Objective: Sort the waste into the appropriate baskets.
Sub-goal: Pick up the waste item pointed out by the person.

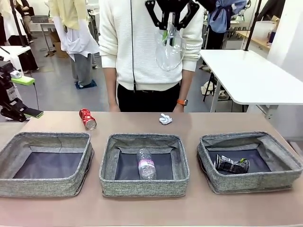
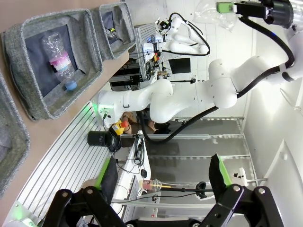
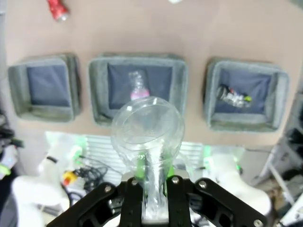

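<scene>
High above the table's far middle, my right gripper [image 1: 168, 29] is shut on a clear plastic cup [image 1: 169, 51]. In the right wrist view the cup [image 3: 147, 128] hangs mouth-down between my fingers, over the middle basket [image 3: 97, 85]. Three grey baskets stand in a row: the left one [image 1: 45, 187] holds nothing, the middle one [image 1: 142, 187] holds a clear bottle [image 1: 146, 164] with a pink label, and the right one [image 1: 251, 182] holds a crushed dark can [image 1: 231, 164]. A red can [image 1: 87, 118] and a white paper wad [image 1: 165, 119] lie on the table behind the baskets. My left gripper [image 1: 27, 97] stands open at the far left.
A person in a white sweater [image 1: 142, 42] stands at the far edge, right behind the cup. A white table [image 1: 255, 75] is at the back right. Bare tabletop runs behind and in front of the baskets.
</scene>
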Tool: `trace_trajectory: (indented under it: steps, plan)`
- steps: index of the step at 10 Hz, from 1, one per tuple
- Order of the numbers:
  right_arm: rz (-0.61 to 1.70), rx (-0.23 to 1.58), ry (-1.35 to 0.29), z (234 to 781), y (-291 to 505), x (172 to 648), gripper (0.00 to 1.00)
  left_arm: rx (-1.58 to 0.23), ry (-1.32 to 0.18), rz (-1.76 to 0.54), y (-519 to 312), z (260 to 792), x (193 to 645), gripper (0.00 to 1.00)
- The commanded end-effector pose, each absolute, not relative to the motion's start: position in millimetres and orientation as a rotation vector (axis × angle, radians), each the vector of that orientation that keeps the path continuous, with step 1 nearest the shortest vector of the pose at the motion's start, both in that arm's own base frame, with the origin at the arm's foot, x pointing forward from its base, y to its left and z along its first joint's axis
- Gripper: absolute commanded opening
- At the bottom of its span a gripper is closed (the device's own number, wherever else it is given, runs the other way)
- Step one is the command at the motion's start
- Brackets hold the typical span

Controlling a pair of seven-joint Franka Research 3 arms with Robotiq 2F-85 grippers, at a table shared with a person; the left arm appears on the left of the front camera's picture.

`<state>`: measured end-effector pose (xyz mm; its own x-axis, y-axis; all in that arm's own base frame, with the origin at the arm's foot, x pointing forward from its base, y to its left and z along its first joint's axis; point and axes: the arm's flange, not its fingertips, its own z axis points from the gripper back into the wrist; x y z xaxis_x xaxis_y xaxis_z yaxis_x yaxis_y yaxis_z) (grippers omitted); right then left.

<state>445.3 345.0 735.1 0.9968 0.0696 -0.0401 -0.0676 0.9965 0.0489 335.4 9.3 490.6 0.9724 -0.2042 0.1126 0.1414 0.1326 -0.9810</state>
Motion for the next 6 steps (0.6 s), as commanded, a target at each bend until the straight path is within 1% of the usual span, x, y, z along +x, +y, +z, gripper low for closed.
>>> trace_trajectory:
  steps: [1,2,3,6]
  plan:
    - [0.062,0.027,0.048,778,370,466,0.16,-1.419,0.047,-0.275,10,492,334,1.00]
    - [0.055,0.029,0.056,779,375,468,0.16,-1.419,0.047,-0.275,10,492,334,1.00]
    - [0.077,0.051,0.045,742,346,445,0.16,-1.419,0.047,-0.275,10,492,334,1.00]
    - [0.077,0.051,0.045,742,346,445,0.16,-1.419,0.047,-0.275,10,492,334,1.00]
